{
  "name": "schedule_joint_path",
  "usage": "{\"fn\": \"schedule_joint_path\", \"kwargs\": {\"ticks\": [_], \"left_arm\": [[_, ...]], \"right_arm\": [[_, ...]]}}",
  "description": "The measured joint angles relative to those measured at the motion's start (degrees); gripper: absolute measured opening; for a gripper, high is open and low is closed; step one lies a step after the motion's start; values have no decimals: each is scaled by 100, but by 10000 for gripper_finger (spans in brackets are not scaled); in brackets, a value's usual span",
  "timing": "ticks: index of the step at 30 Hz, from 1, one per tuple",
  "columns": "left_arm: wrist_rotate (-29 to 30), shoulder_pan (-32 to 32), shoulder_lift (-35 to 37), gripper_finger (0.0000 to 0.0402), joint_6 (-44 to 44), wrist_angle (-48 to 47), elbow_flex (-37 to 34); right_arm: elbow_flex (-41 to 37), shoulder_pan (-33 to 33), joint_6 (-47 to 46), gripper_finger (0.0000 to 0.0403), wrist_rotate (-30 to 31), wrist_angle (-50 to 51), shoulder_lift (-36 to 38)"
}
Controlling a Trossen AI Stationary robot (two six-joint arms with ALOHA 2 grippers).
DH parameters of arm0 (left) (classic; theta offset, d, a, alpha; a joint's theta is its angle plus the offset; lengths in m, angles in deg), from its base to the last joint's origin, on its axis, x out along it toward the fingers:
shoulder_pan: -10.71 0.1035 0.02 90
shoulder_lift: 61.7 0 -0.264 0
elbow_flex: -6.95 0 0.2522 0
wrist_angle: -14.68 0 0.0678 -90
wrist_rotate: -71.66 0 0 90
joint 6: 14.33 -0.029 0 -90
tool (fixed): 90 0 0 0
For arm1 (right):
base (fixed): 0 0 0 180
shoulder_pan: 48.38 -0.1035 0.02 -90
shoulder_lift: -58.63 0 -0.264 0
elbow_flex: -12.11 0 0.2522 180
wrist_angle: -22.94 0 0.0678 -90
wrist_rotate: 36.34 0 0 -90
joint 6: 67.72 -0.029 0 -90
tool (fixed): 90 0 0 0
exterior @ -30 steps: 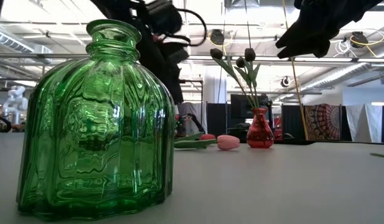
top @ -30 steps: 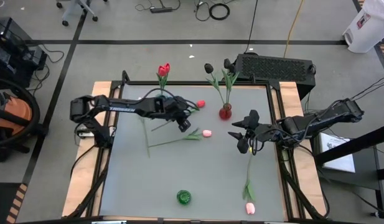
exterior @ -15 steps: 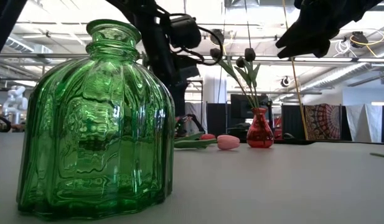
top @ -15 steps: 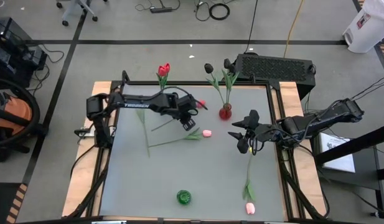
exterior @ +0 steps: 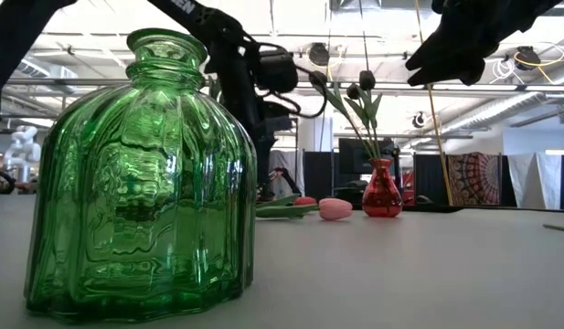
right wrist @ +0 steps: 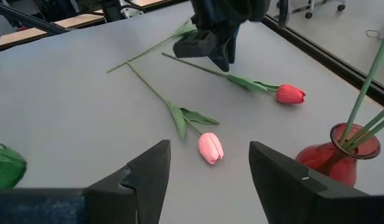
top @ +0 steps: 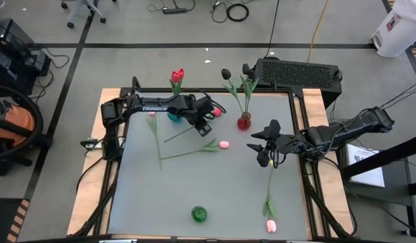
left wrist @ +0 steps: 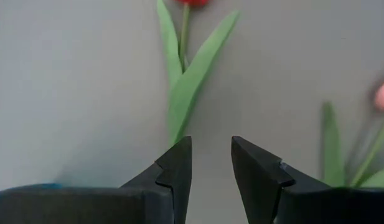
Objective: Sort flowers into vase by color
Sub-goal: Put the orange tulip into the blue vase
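Observation:
A red tulip [right wrist: 290, 94] lies on the table's far half, its head [top: 217, 112] near the red vase [top: 244, 121], which holds black tulips [top: 226, 73]. My left gripper [left wrist: 210, 143] is open and points down just above this tulip's leaves [left wrist: 185, 93], touching nothing. A pink tulip [top: 224, 144] lies beside it. Another red tulip [top: 176, 75] stands in a blue vase [top: 172, 116]. My right gripper [right wrist: 210, 155] waits open at the right, raised [top: 257, 154]. A second pink tulip [top: 270, 225] lies at the near right.
A green vase [top: 199, 214] stands near the front edge and fills the left of the low view [exterior: 140, 174]. Another flower stem [top: 157, 145] lies at the left under my left arm. Bare table lies in the middle, between the flowers and the green vase.
My left gripper has moved toward the table's far edge and down toward the lying red tulip. It has tipped to point more steeply down. The flowers have not moved.

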Motion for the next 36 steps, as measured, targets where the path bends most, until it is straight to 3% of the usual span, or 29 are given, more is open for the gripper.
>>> {"fn": "schedule_joint_path", "kwargs": {"ticks": [10, 36], "left_arm": [[-28, 43, -481, 118, -113, -218, -2], [195, 55, -525, 118, -691, 233, -4]], "right_arm": [[-2, 0, -13, 210, -10, 0, 0], [-2, 0, -26, 210, -30, -4, 0]]}}
